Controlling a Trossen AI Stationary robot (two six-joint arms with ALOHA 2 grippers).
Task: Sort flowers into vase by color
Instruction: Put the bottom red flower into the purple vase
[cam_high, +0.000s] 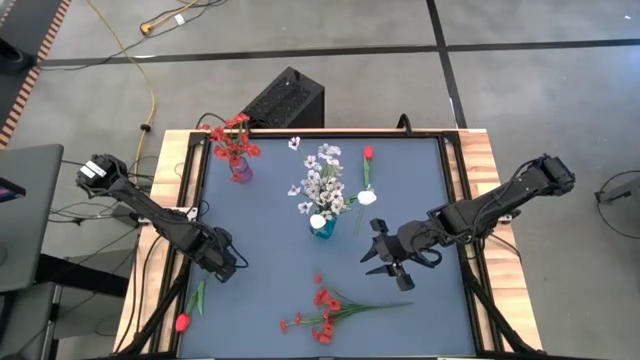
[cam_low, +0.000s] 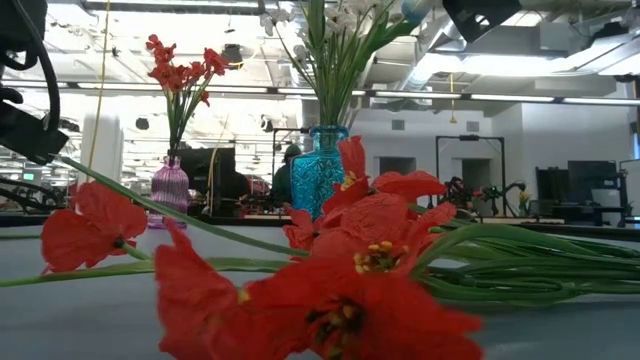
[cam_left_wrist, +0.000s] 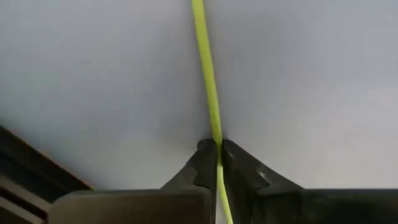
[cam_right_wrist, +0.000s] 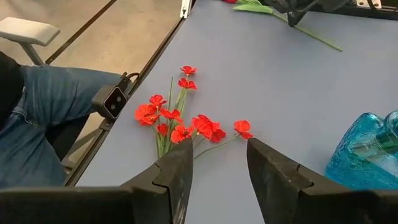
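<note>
My left gripper (cam_high: 222, 264) is low near the table's left edge, shut on the thin green stem of a single red flower; its bloom (cam_high: 182, 322) is by the near left corner. My right gripper (cam_high: 385, 256) hovers open right of centre, between a teal vase (cam_high: 322, 226) holding white flowers and a red spray (cam_high: 325, 312) lying flat near the near edge. In the right wrist view the spray (cam_right_wrist: 180, 121) lies beyond the open fingers (cam_right_wrist: 217, 163). A purple vase (cam_high: 240, 168) with red blooms stands far left. My left gripper pinches the single flower's green stem (cam_left_wrist: 217, 144) between its two fingertips, coming slanting down from the table's left. The stem runs on past the fingertips over the blue table top (cam_left_wrist: 205, 56). Whether the flower is lifted or lies on the table I cannot tell.
A red stem (cam_high: 368, 156) and a white bloom (cam_high: 367, 198) lie right of the teal vase; a small white bloom (cam_high: 294, 143) lies by the far edge. A person's legs (cam_right_wrist: 50, 106) are beside the near edge, by the low camera (cam_right_wrist: 114, 101).
</note>
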